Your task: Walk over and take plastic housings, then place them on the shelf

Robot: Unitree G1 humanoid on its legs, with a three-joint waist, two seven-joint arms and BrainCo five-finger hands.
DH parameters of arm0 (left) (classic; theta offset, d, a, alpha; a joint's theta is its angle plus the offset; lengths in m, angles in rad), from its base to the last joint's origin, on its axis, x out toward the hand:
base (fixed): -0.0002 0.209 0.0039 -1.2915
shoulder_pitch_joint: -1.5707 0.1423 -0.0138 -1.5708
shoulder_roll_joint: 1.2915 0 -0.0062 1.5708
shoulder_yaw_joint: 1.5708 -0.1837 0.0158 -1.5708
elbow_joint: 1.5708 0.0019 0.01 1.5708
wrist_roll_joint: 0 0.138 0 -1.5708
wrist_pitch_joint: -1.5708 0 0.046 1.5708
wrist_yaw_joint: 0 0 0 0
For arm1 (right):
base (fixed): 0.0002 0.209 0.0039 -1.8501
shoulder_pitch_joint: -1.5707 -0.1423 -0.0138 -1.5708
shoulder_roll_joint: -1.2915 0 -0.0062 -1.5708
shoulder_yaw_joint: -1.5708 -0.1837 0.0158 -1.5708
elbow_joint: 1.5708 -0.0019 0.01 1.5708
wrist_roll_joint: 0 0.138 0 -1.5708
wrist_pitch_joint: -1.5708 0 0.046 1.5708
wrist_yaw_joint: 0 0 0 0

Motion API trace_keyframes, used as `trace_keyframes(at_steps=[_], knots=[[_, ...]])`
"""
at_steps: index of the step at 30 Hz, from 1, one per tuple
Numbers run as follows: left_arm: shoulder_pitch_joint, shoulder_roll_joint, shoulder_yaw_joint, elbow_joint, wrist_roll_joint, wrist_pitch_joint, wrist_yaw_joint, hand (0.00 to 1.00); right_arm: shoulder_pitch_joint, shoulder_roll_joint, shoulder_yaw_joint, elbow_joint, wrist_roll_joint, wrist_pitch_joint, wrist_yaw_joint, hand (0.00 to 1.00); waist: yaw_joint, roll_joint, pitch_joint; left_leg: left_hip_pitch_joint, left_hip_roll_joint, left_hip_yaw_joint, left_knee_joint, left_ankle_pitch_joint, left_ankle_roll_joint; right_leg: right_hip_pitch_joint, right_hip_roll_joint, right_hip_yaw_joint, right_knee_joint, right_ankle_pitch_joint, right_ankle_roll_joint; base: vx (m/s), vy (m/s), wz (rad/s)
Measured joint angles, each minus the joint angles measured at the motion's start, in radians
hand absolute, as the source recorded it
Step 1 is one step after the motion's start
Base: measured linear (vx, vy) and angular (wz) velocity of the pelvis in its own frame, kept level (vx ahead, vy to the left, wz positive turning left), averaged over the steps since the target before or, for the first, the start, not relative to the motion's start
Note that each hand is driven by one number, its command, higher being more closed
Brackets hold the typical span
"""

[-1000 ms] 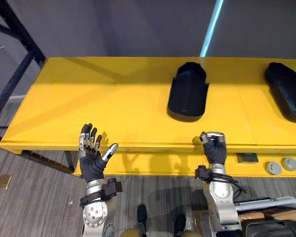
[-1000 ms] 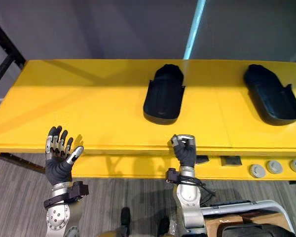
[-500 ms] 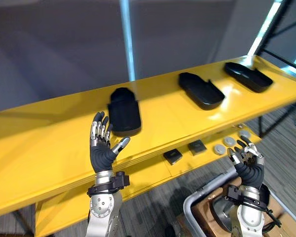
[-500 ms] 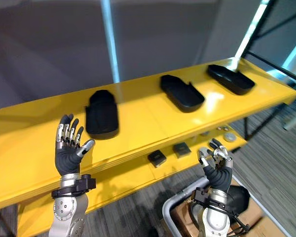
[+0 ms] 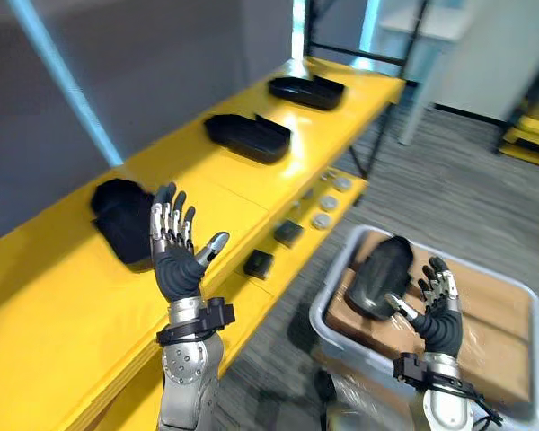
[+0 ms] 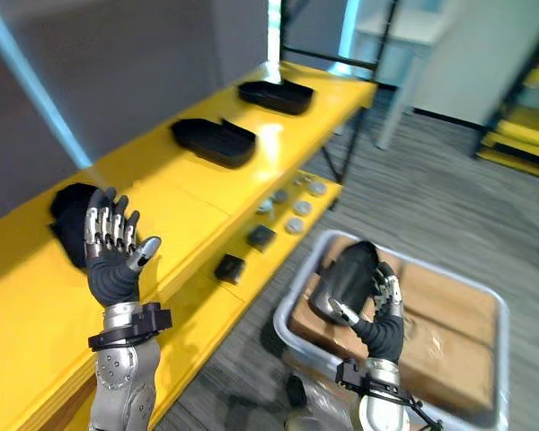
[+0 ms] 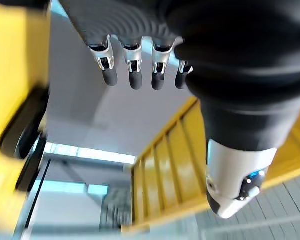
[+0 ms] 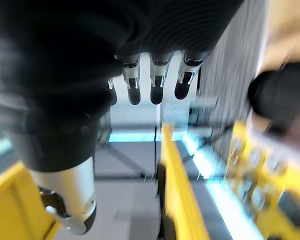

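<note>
Three black plastic housings (image 5: 247, 136) lay on yellow shelf (image 5: 63, 305), nearest behind left hand (image 5: 175, 260); fourth housing (image 5: 382, 274) in grey bin (image 5: 341, 346) beyond right hand (image 5: 438, 314). Both hands splayed, holding nothing.

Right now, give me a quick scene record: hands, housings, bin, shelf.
left robot hand: open, empty, held up by shelf
right robot hand: open, empty, by bin housing
shelf top: near housing, middle housing, far housing
bin: grey, bin housing lying on cardboard
lower tier: black blocks, grey discs
</note>
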Motion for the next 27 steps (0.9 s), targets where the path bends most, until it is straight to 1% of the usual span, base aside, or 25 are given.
trace_keyframes(at_steps=[1,2,3,4,5,6,7,8,9,10,12,14,16,17,19,20,21,23,24,25,27], knots=[[0.0,0.0,0.012,0.004,0.0,0.0,0.001,0.0,-0.01,0.001,-0.003,0.027,0.0,0.001,0.0,0.0,0.0,0.0,0.0,0.007,0.008,0.024,-0.014,0.008,-0.002,0.027,-0.006,-0.015,0.031,-0.026,0.003,-0.11,0.073,-1.4],[-0.002,0.0,0.034,0.012,0.0,-0.001,-0.002,0.0,-0.025,0.0,-0.01,0.08,-0.005,0.002,0.002,0.0,-0.002,-0.003,-0.001,0.003,0.018,0.069,-0.041,0.028,-0.008,0.108,-0.02,-0.018,0.043,-0.1,0.012,-0.1,0.031,-1.04],[-0.002,0.0,0.04,0.015,0.0,-0.001,-0.002,0.0,-0.031,0.001,-0.013,0.098,-0.005,0.002,0.005,0.0,-0.002,-0.007,-0.002,-0.001,0.019,0.088,-0.052,0.033,-0.009,0.135,-0.026,-0.018,0.023,-0.118,0.018,-0.16,-0.064,-1.08],[-0.003,0.002,0.049,0.016,0.0,0.0,-0.003,0.0,-0.038,0.001,-0.014,0.126,-0.005,0.002,0.009,0.0,-0.001,-0.021,-0.005,-0.037,0.017,0.113,-0.058,0.046,-0.024,0.19,-0.032,-0.012,-0.111,-0.134,0.031,-0.15,-0.155,-0.67],[-0.006,0.004,0.052,0.016,0.0,0.001,-0.006,0.0,-0.039,0.0,-0.015,0.134,-0.005,0.005,0.015,0.0,-0.001,-0.031,0.0,-0.056,0.008,0.124,-0.066,0.055,-0.027,0.202,-0.032,-0.011,-0.191,-0.14,0.045,-0.13,-0.144,-0.57],[-0.004,0.001,0.057,0.019,0.0,0.003,-0.007,0.0,-0.039,-0.002,-0.014,0.139,-0.005,0.009,0.017,0.0,0.0,-0.031,0.001,-0.067,0.003,0.132,-0.074,0.068,-0.038,0.208,-0.029,-0.008,-0.233,-0.14,0.048,-0.08,-0.152,-0.42],[-0.003,-0.018,0.057,0.031,0.001,0.011,-0.008,0.0,-0.037,-0.008,-0.014,0.148,-0.004,0.021,0.022,0.0,0.001,-0.017,0.009,-0.073,0.012,0.129,-0.103,0.096,-0.042,0.211,-0.004,0.005,-0.297,-0.091,0.04,-0.03,-0.101,-0.38],[-0.003,-0.023,0.059,0.034,0.001,0.015,-0.008,0.0,-0.039,-0.011,-0.013,0.155,-0.004,0.024,0.024,0.0,0.0,-0.017,0.011,-0.074,0.02,0.134,-0.111,0.104,-0.042,0.216,0.009,0.014,-0.328,-0.068,0.035,-0.05,-0.155,-0.44],[-0.006,-0.033,0.075,0.037,0.012,0.018,-0.008,0.0,-0.046,-0.013,-0.014,0.168,-0.005,0.025,0.025,0.0,-0.001,-0.016,0.011,-0.089,0.041,0.137,-0.116,0.114,-0.053,0.221,0.035,0.023,-0.389,-0.015,0.027,-0.04,-0.119,-0.37],[-0.019,-0.033,0.096,0.058,0.03,0.019,-0.007,0.0,-0.055,-0.015,-0.016,0.17,-0.005,0.025,0.024,0.0,0.0,-0.017,0.013,-0.107,0.057,0.141,-0.115,0.118,-0.058,0.214,0.053,0.035,-0.42,0.017,0.02,-0.04,-0.111,-0.32],[-0.036,-0.033,0.131,0.126,0.055,0.023,0.003,0.0,-0.083,-0.027,-0.016,0.182,-0.006,0.025,0.023,0.0,0.0,-0.017,0.023,-0.117,0.066,0.142,-0.118,0.127,-0.07,0.205,0.064,0.041,-0.433,0.031,0.018,-0.02,-0.075,-0.11],[-0.037,-0.034,0.136,0.207,0.056,0.027,0.011,0.0,-0.112,-0.039,-0.017,0.203,-0.007,0.025,0.021,0.0,0.001,-0.015,0.034,-0.114,0.065,0.134,-0.125,0.134,-0.069,0.21,0.065,0.036,-0.433,0.031,0.018,0.0,-0.047,0.11],[-0.05,-0.03,0.122,0.366,0.058,0.039,0.01,0.0,-0.186,-0.053,-0.033,0.274,-0.038,0.03,0.001,0.0,0.002,-0.01,0.053,-0.106,0.05,0.097,-0.147,0.154,-0.064,0.226,0.057,0.008,-0.434,0.031,0.018,0.01,-0.017,0.35],[-0.055,-0.025,0.115,0.411,0.058,0.045,0.01,0.0,-0.216,-0.057,-0.039,0.302,-0.041,0.032,-0.005,0.0,0.005,-0.009,0.06,-0.102,0.043,0.083,-0.16,0.164,-0.061,0.228,0.053,0.004,-0.434,0.031,0.018,-0.01,0.008,0.34],[-0.064,-0.01,0.089,0.561,0.087,0.075,0.009,0.0,-0.35,-0.075,-0.059,0.403,-0.045,0.045,-0.044,0.0,0.02,0.001,0.091,-0.098,0.025,0.054,-0.201,0.193,-0.057,0.228,0.04,-0.016,-0.436,0.033,0.02,-0.03,0.019,0.3],[-0.062,-0.007,0.078,0.588,0.1,0.082,0.008,0.0,-0.387,-0.08,-0.066,0.428,-0.045,0.048,-0.059,0.0,0.027,0.003,0.102,-0.098,0.019,0.049,-0.209,0.199,-0.055,0.228,0.037,-0.02,-0.436,0.033,0.021,-0.05,0.024,0.34],[-0.057,-0.006,0.07,0.624,0.112,0.096,-0.001,0.0,-0.464,-0.091,-0.075,0.474,-0.046,0.057,-0.094,0.0,0.038,0.009,0.125,-0.099,0.013,0.036,-0.221,0.21,-0.053,0.228,0.032,-0.032,-0.436,0.034,0.022,-0.04,0.023,0.35],[-0.034,0.004,0.059,0.688,0.116,0.102,-0.015,0.0,-0.624,-0.11,-0.113,0.558,-0.048,0.07,-0.155,0.0,0.06,0.027,0.169,-0.117,0.007,0.012,-0.212,0.217,-0.049,0.223,0.027,-0.054,-0.426,0.035,0.023,-0.07,0.029,0.32],[-0.033,0.007,0.055,0.697,0.116,0.103,-0.017,0.0,-0.644,-0.115,-0.116,0.567,-0.048,0.072,-0.163,0.0,0.065,0.03,0.173,-0.122,0.007,0.009,-0.208,0.217,-0.049,0.22,0.027,-0.057,-0.424,0.035,0.023,-0.08,0.032,0.26],[-0.033,0.025,0.041,0.748,0.116,0.104,-0.025,0.0,-0.752,-0.142,-0.144,0.625,-0.048,0.085,-0.2,0.0,0.084,0.044,0.202,-0.143,0.008,-0.008,-0.185,0.217,-0.049,0.208,0.026,-0.069,-0.406,0.035,0.023,-0.08,0.024,0.18],[-0.031,0.04,0.036,0.798,0.116,0.105,-0.035,0.0,-0.868,-0.171,-0.166,0.696,-0.048,0.098,-0.232,0.0,0.103,0.052,0.228,-0.159,0.011,-0.013,-0.172,0.217,-0.049,0.189,0.026,-0.068,-0.382,0.035,0.023,-0.09,0.026,0.1]])
